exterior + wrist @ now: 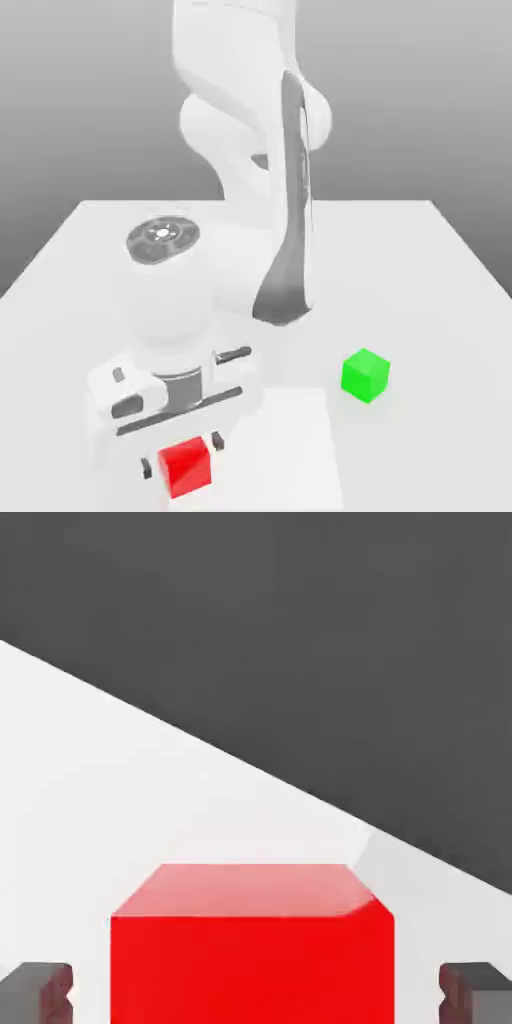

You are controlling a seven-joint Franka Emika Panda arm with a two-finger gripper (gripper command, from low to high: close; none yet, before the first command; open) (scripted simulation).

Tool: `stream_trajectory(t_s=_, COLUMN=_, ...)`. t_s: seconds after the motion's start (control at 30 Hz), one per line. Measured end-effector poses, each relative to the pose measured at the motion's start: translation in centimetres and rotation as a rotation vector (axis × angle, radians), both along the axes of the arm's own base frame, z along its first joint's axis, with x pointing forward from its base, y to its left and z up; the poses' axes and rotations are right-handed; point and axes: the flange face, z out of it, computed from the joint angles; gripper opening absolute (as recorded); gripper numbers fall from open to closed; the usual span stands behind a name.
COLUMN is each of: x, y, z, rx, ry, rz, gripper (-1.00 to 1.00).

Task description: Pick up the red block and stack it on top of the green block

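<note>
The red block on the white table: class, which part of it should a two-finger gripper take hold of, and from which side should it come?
Grip the red block by two opposite upright faces, coming straight down from above. It is a cube resting flat on the table, so its side faces are flat and parallel. The gripper already straddles it this way, with a finger on either side. The green block stands well apart.
</note>
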Motion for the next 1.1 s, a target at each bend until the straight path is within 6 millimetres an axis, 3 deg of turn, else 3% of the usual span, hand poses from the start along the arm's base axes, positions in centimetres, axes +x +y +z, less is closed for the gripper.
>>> stream_trajectory(t_s=0.13, x=0.0, y=0.0, z=-0.1, rx=0.000, ry=0.001, rz=0.000, gripper=-1.00)
stream_trajectory(t_s=0.3, x=-0.1, y=0.4, z=5.2, rx=0.003, ry=0.001, rz=0.007, gripper=-1.00)
stream_trajectory(t_s=0.4, x=-1.8, y=6.1, z=6.8, rx=0.019, ry=0.010, rz=0.110, gripper=-1.00)
stream_trajectory(t_s=0.53, x=-6.5, y=16.7, z=8.2, rx=0.028, ry=0.018, rz=0.345, gripper=-1.00)
stream_trajectory(t_s=0.73, x=-15.4, y=23.9, z=9.6, rx=0.008, ry=0.007, rz=0.577, gripper=-1.00)
stream_trajectory(t_s=0.8, x=-16.6, y=24.8, z=8.7, rx=0.004, ry=0.003, rz=0.612, gripper=-1.00)
stream_trajectory(t_s=1.0, x=-17.0, y=25.0, z=3.9, rx=0.001, ry=0.002, rz=0.621, gripper=-1.00)
stream_trajectory(t_s=1.03, x=-17.1, y=24.9, z=3.3, rx=0.000, ry=0.002, rz=0.621, gripper=1.00)
stream_trajectory(t_s=1.1, x=-16.9, y=24.7, z=3.3, rx=0.000, ry=0.002, rz=0.613, gripper=1.00)
